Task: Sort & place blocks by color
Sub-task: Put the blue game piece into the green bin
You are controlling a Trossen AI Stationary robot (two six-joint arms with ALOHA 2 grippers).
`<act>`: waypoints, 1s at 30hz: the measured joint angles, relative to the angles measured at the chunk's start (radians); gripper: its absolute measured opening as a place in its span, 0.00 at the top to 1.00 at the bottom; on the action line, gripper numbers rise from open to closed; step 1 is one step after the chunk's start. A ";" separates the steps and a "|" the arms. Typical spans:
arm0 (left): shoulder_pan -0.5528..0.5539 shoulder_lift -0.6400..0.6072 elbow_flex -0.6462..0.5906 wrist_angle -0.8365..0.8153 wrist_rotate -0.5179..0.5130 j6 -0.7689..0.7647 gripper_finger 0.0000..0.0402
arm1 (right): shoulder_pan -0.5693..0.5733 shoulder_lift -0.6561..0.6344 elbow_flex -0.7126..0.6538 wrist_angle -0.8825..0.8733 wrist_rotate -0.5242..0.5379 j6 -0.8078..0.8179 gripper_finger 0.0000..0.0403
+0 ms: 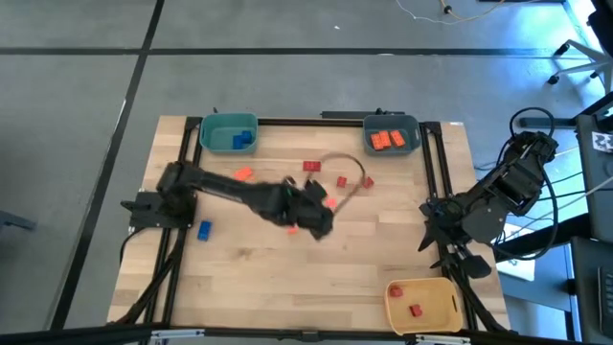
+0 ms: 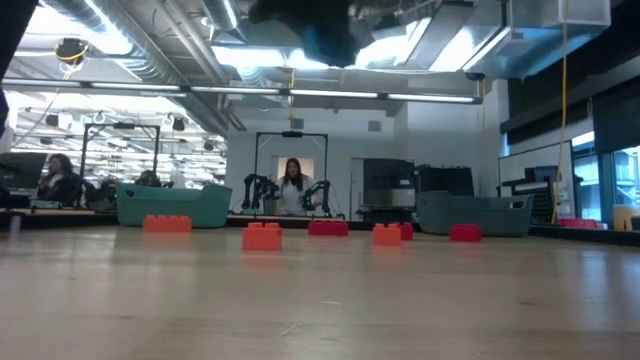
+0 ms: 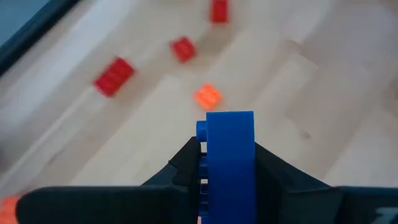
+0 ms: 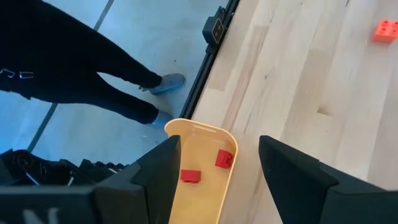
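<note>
Near bench centre, left end effector (image 3: 229, 163) pinching blue block (image 3: 230, 163) upright betw. both fingers (image 3: 180, 163), raised off the wood. From above, left arm (image 1: 239, 192) stretched from 9 o'clock edge toward centre, hiding the held block. Just past it toward 12–1 o'clock: orange block (image 3: 208, 96) nearest, then red blocks (image 3: 114, 76) scattered, all loose on bench (image 1: 287, 268). Two more orange blocks (image 1: 243, 173) beside the arm, lone blue block (image 1: 204, 229) at approx. 8 o'clock near arm base. Teal bin (image 1: 229, 133) at 11 o'clock w/ blue blocks inside; grey-blue bin (image 1: 391, 136) at 1 o'clock w/ orange blocks; yellow bin (image 4: 200, 174) at 5 o'clock w/ two red blocks. Right end effector (image 4: 217, 180) about half open, nothing held, parked at 4 o'clock edge looking down over yellow bin. Person's legs on floor beyond bench edge in right wrist view; person standing far back in room in low view.
</note>
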 joint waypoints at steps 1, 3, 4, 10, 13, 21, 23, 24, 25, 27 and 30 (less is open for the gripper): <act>0.016 -0.016 0.000 -0.029 -0.011 -0.018 0.80 | 0.000 0.000 0.000 0.001 0.000 -0.010 0.46; 0.056 -0.052 0.000 -0.098 -0.024 -0.058 0.80 | 0.000 -0.001 0.000 0.004 0.000 -0.015 0.46; 0.076 -0.069 0.000 -0.134 -0.023 -0.078 0.80 | 0.000 0.000 0.000 0.004 0.000 -0.016 0.46; 0.232 -0.120 0.000 -0.320 -0.035 -0.142 0.80 | 0.000 0.000 0.000 0.012 0.001 -0.015 0.46; 0.323 -0.141 0.000 -0.361 -0.023 -0.097 0.80 | 0.000 0.000 0.000 0.023 0.004 -0.014 0.46; 0.573 -0.157 0.000 -0.371 0.028 0.103 0.80 | 0.000 0.000 0.000 0.036 0.039 -0.004 0.46; 0.632 -0.156 0.000 -0.367 0.055 0.159 0.80 | 0.000 0.000 0.000 0.036 0.048 0.015 0.46; 0.659 -0.156 0.000 -0.368 0.068 0.184 0.80 | 0.000 0.000 0.000 0.036 0.055 0.020 0.46; 0.687 -0.156 0.000 -0.370 0.079 0.204 0.80 | 0.000 0.000 0.000 0.036 0.060 0.028 0.46; 0.741 -0.156 0.000 -0.368 0.100 0.243 0.80 | 0.000 0.000 0.000 0.036 0.062 0.043 0.46; 0.823 -0.156 0.000 -0.374 0.142 0.285 0.80 | 0.000 0.000 0.000 0.036 0.062 0.069 0.46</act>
